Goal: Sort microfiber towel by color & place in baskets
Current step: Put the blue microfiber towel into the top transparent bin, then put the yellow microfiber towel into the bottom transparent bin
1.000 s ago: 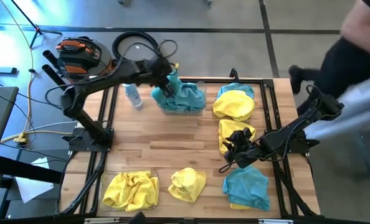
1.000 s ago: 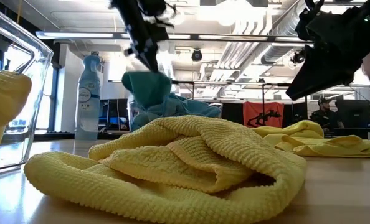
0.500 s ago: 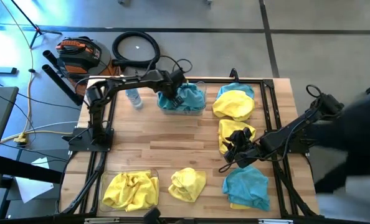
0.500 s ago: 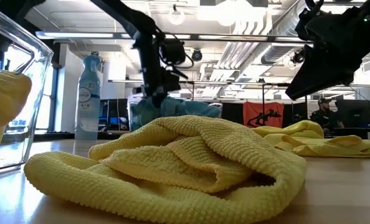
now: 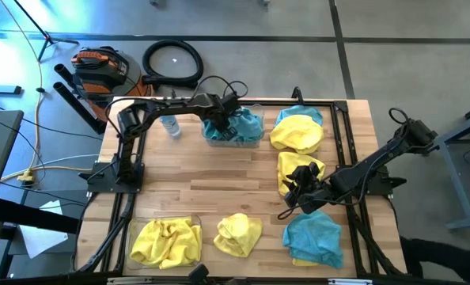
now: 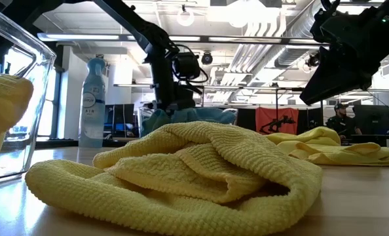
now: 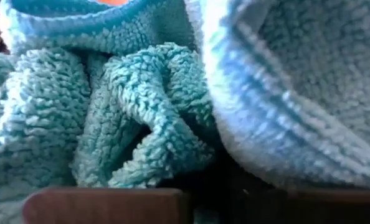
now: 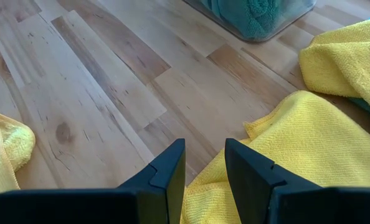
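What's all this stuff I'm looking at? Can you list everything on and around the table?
Teal towels: several bunched in the far clear basket; one loose at the near right.
Yellow towels: some in the near-left basket; one near middle; two on the right.
Water bottle: one, clear, by the far basket.
Hose coil: black, on the floor.
Left hand: down in the teal basket.
Right hand: open, above a yellow towel.

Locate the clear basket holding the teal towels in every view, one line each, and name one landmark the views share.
High view: basket of teal towels, far edge, under the left gripper.
Low view: behind the yellow towel, mid-left.
Left wrist: only teal towels; walls unseen.
Right wrist: top corner.
Landmark: the teal towels.
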`<state>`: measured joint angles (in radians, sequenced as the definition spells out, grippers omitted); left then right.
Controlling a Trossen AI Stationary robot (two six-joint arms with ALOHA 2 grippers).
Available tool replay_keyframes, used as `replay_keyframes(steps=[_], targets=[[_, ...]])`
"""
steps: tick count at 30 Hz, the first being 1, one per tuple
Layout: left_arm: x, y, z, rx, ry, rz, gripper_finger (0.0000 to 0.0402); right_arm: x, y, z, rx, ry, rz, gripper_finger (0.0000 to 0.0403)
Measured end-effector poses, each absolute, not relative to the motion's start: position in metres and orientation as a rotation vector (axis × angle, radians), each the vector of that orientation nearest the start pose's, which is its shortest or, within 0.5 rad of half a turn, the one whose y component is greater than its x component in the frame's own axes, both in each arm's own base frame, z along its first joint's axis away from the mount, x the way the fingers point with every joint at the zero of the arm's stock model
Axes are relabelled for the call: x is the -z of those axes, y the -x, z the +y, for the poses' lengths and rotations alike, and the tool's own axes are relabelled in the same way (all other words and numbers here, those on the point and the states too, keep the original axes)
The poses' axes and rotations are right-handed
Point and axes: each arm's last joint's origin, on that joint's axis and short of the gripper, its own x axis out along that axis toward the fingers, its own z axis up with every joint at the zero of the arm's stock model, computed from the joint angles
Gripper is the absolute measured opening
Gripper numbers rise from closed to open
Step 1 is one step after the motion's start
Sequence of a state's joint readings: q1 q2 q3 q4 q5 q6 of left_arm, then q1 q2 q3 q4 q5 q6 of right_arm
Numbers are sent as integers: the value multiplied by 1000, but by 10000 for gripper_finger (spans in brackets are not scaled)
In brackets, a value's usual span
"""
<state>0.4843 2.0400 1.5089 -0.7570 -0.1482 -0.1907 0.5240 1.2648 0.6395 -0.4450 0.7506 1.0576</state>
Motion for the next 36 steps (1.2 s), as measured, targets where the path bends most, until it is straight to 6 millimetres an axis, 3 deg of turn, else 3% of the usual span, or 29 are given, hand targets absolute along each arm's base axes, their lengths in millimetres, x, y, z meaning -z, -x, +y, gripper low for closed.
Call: replay_keyframes(steps=[11,21,24,27,32,36], targets=[[-194,-353,190,-669,393,1202,92,-182,-198,91,603,-348,635,110],[-272,-320,168,-676,395,1073,93,-182,-197,91,604,-346,637,110],[-297,-314,142,-631,369,1033,93,-182,-197,91,605,-346,638,110],[-311,-312,102,-561,266,984,93,-182,-197,91,605,-346,638,110],[-303,-297,31,-434,147,877,92,-182,-197,91,609,-359,634,110],[-282,-273,-11,-307,138,774,92,-182,-197,91,610,-358,633,110]])
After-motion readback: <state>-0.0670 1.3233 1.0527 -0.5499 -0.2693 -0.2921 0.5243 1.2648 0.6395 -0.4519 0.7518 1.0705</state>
